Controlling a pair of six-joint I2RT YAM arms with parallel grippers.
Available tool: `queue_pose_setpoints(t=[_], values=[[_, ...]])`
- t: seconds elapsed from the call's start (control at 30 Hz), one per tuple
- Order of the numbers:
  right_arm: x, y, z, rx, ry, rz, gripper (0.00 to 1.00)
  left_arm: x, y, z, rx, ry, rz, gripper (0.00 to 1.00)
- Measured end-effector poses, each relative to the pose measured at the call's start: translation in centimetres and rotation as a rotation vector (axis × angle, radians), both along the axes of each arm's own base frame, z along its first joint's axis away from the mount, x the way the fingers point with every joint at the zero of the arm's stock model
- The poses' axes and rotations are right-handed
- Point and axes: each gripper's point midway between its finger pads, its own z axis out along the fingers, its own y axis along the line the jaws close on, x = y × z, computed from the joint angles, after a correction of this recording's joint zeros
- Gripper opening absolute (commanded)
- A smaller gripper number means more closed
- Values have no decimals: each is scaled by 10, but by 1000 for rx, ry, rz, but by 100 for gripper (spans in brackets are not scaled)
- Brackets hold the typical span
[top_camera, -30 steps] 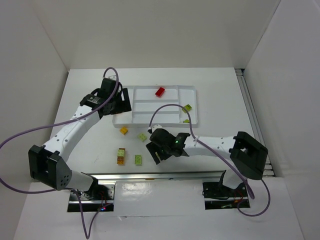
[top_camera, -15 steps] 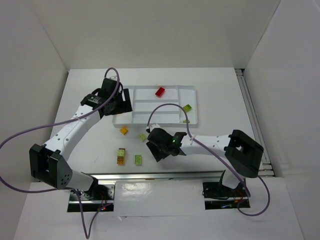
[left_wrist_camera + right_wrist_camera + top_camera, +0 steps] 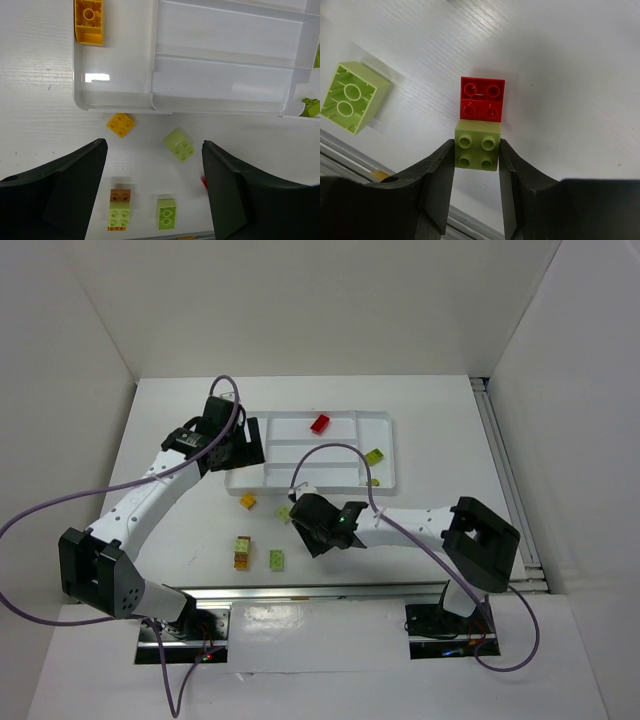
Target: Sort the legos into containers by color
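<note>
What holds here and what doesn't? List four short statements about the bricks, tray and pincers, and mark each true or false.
1. The right pincer grips a green brick with an attached red brick. True.
2. The left pincer holds a yellow brick. False: it is open and empty; the small yellow brick lies on the table, outside the tray.
3. A lone red brick lies in the tray's far slot. True.
4. No yellow brick is in the tray. False: a long yellow brick lies in an end compartment.
</note>
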Motion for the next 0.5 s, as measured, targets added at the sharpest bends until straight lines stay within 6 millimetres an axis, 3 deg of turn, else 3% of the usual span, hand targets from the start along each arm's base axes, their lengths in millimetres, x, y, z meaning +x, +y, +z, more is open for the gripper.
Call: queue_pose_setpoints(t=[0.17, 0.3, 0.37, 0.5], values=[[6, -2, 3, -14, -23, -20, 35, -1, -1, 0, -3, 1, -9, 91], [14, -3, 21, 35, -27, -42, 35, -1, -2, 0, 9, 0, -39, 91], [29, -10, 46, 113, -38, -83, 35, -2, 0, 5, 27, -3, -55, 91], [79, -40, 132, 395, -129, -197, 35, 7, -6, 39, 5, -69, -115, 89]])
